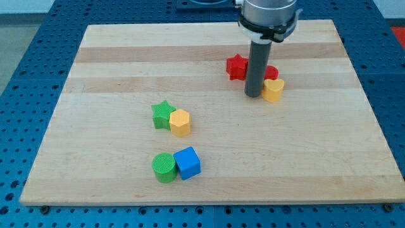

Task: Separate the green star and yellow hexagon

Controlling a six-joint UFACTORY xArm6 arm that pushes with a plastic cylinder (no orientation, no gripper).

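The green star lies left of the board's middle, touching the yellow hexagon on its right side. My tip stands well to the view's upper right of that pair, far from both. The tip sits between a red star on its left and a yellow block on its right.
A red block shows partly behind the rod, above the yellow block. A green cylinder and a blue cube touch each other below the star and hexagon. The wooden board lies on a blue perforated table.
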